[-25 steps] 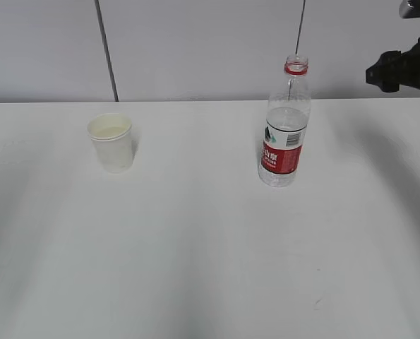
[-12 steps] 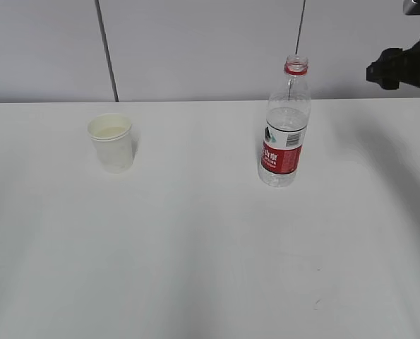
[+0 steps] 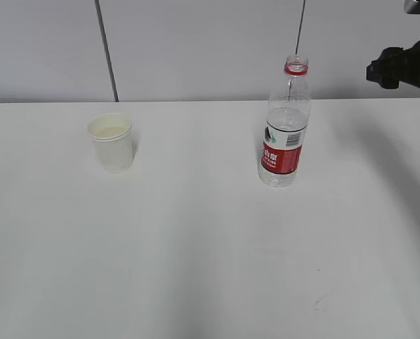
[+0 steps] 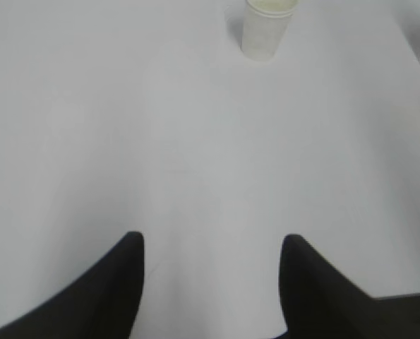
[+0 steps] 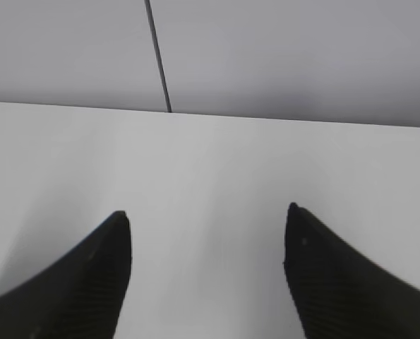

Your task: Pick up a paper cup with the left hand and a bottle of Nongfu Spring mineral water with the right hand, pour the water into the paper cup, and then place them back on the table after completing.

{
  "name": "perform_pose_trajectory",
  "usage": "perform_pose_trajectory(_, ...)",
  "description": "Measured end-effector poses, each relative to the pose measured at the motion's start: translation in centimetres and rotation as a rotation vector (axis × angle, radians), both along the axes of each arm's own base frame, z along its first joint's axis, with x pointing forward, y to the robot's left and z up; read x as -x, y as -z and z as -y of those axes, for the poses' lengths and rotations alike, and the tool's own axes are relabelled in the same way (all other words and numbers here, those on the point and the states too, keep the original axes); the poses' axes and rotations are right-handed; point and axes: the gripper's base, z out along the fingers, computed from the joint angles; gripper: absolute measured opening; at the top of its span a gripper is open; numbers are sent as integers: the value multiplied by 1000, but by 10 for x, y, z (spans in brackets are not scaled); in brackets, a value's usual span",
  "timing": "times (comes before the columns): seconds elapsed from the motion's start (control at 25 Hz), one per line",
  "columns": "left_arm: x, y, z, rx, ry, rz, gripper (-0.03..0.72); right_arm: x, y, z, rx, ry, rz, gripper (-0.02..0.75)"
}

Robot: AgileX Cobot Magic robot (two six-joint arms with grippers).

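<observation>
A white paper cup (image 3: 112,143) stands upright on the white table (image 3: 195,233) at the left; it also shows at the top of the left wrist view (image 4: 266,28). A clear uncapped bottle (image 3: 286,134) with a red label and red neck ring stands upright at the right, part full of water (image 3: 287,120). My left gripper (image 4: 211,240) is open and empty, well short of the cup. My right gripper (image 5: 206,215) is open and empty over bare table. Part of the right arm (image 3: 406,63) shows at the top right, away from the bottle.
A grey panelled wall (image 3: 195,42) with dark seams runs behind the table's far edge. The table's near edge (image 4: 407,293) shows at the lower right of the left wrist view.
The right arm has barely moved. The cup and bottle have not moved.
</observation>
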Motion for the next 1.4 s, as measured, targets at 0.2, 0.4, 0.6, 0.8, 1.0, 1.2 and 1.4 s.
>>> perform_pose_trajectory(0.2, 8, 2, -1, 12, 2, 64, 382, 0, 0, -1, -7, -3, -2, 500)
perform_pose_trajectory(0.4, 9, 1, -1, 12, 1, 74, 368, 0, 0, -2, -17, -19, -6, 501)
perform_pose_trajectory(0.6, 9, 1, -2, 5, -14, 75, 347, 0, 0, -2, -18, -19, -6, 500)
perform_pose_trajectory(0.8, 10, 1, -1, -2, -120, 76, 325, 0, 0, -3, -22, -21, -7, 500)
perform_pose_trajectory(1.0, 10, 1, -1, -4, -143, 76, 321, 1, 1, -3, -26, -29, -9, 500)
perform_pose_trajectory(1.2, 10, 1, -1, -6, -143, 76, 309, 1, 1, -5, -40, -46, -14, 500)
perform_pose_trajectory(1.4, 10, 1, -1, -6, -143, 76, 293, 1, 1, -5, -38, -42, -13, 500)
